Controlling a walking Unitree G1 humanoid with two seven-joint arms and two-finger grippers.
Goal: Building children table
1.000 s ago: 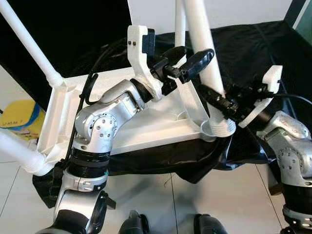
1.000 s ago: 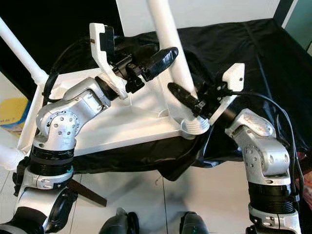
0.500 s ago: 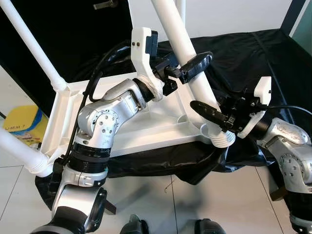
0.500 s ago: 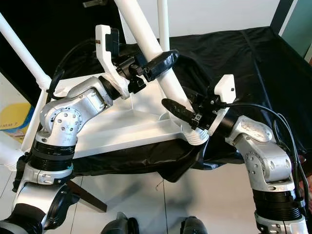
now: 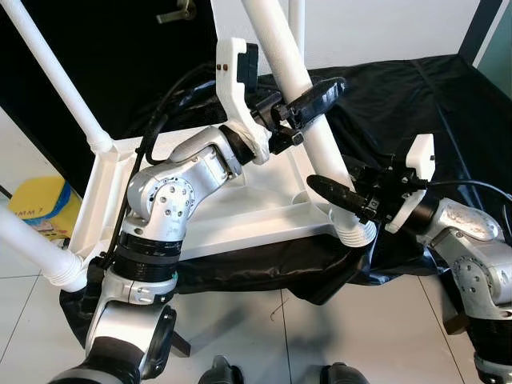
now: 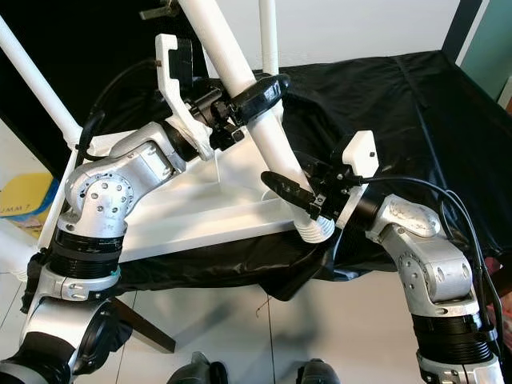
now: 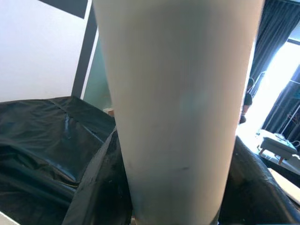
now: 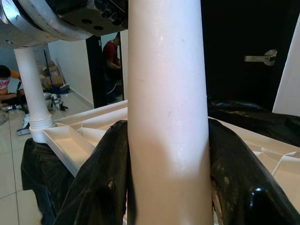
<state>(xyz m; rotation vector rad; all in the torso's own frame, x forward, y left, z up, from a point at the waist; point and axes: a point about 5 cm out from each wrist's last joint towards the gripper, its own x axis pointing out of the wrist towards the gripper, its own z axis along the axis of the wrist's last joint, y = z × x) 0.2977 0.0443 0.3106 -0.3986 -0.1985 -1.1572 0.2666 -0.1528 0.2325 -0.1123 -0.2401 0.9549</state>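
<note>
Table leg (image 5: 300,112) tilted further; black cloth (image 5: 416,104) beneath.

The table leg (image 5: 300,104) looks like smooth white plastic with a soft shine, and the upturned tabletop (image 5: 240,216) has the same finish. The black sheet (image 5: 416,104) under it is thin, glossy and wrinkled. The arms (image 5: 172,200) are brushed silver metal; the fingers (image 5: 316,96) are glossy black.
</note>
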